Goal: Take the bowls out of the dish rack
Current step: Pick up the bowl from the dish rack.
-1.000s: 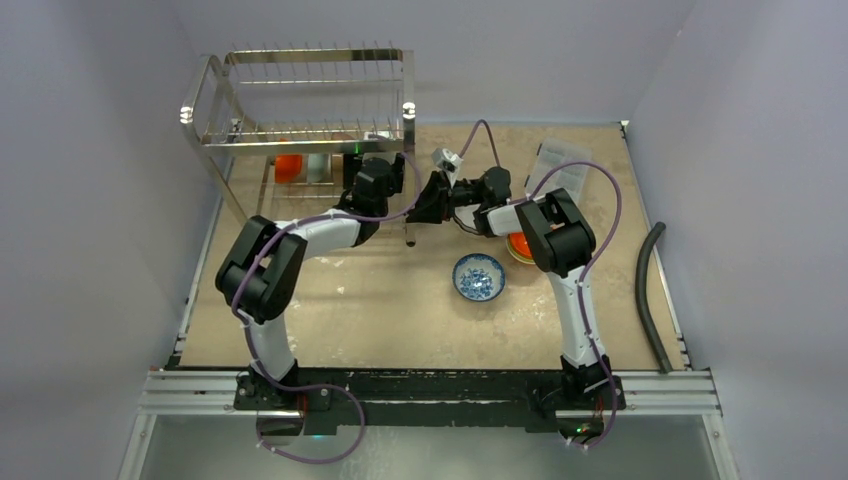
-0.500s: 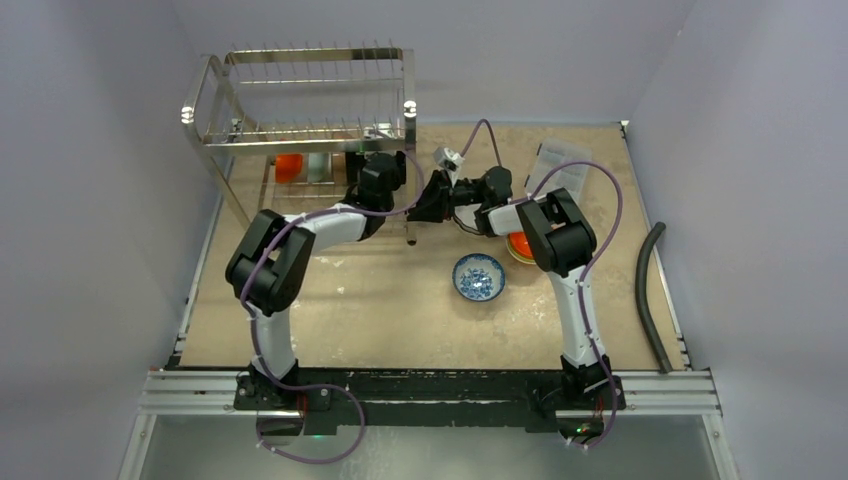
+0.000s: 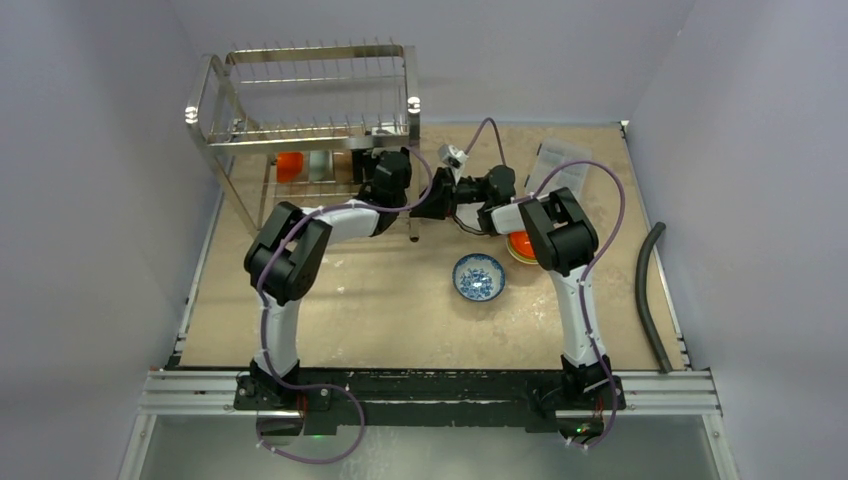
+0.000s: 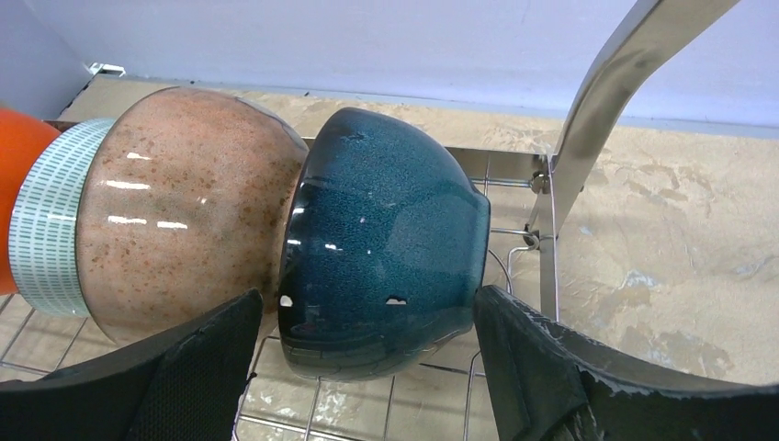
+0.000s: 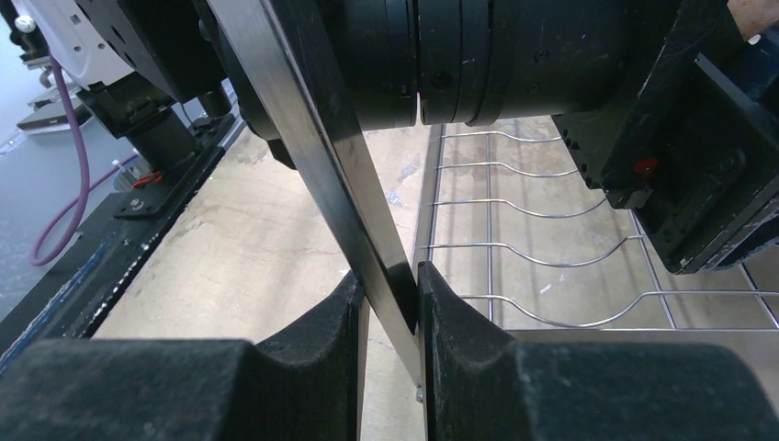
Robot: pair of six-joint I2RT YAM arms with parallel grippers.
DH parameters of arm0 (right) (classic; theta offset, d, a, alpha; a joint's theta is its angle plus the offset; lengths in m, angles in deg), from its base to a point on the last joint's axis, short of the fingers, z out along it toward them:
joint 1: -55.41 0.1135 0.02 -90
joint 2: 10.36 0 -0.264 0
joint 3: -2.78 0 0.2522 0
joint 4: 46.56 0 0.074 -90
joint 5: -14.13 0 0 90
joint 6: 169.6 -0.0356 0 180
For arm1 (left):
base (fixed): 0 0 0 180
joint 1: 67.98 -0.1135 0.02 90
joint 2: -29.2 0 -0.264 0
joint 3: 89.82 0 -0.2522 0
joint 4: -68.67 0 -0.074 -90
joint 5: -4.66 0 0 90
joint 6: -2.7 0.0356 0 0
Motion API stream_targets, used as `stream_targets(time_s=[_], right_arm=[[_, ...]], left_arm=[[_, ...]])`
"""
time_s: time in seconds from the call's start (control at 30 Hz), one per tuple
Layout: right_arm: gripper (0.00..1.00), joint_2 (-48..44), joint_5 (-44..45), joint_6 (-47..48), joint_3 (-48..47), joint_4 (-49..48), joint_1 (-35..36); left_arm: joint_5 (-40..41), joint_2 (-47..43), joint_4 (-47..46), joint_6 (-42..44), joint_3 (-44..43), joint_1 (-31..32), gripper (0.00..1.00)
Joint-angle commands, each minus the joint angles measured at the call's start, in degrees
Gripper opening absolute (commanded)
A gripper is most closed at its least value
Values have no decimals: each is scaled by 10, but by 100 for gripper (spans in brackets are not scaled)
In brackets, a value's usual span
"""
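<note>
**Q:** On the lower tier of the dish rack (image 3: 300, 142), what stood?

**A:** A teal bowl (image 4: 381, 239) on edge, against a speckled tan bowl (image 4: 184, 230). The left gripper (image 4: 367, 312) flanked the teal one with its jaws spread, released.

**Q:** And the right gripper (image 5: 386, 303)?

**A:** It was clenched on the rack's near right upright.

Clear plastic box (image 3: 562, 165) far right on table (image 3: 380, 310); black hose (image 3: 641, 285) beside edge.

surface: tan mottled table (image 3: 380, 310) | far-left: dish rack (image 3: 300, 143) | centre-right: blue-patterned bowl (image 3: 479, 277), upright | beside it: orange bowl (image 3: 519, 246) | far-right: pale flat item (image 3: 560, 166)
</note>
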Motion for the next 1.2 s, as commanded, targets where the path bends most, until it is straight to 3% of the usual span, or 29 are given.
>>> stream_targets(time_s=[0.0,0.6,0.9,1.17], right_arm=[[0,-16,-12,-42,-1,-293,7],[0,-22,-17,-45,2,-293,19],[0,-24,-16,-44,5,-293,19],[0,-22,-14,-45,5,-293,19]], left_arm=[[31,26,1,20,-44,4,83],[153,58,4,53,-76,19,83],[116,22,-14,6,-30,21,84],[94,-11,-61,16,10,36,85]])
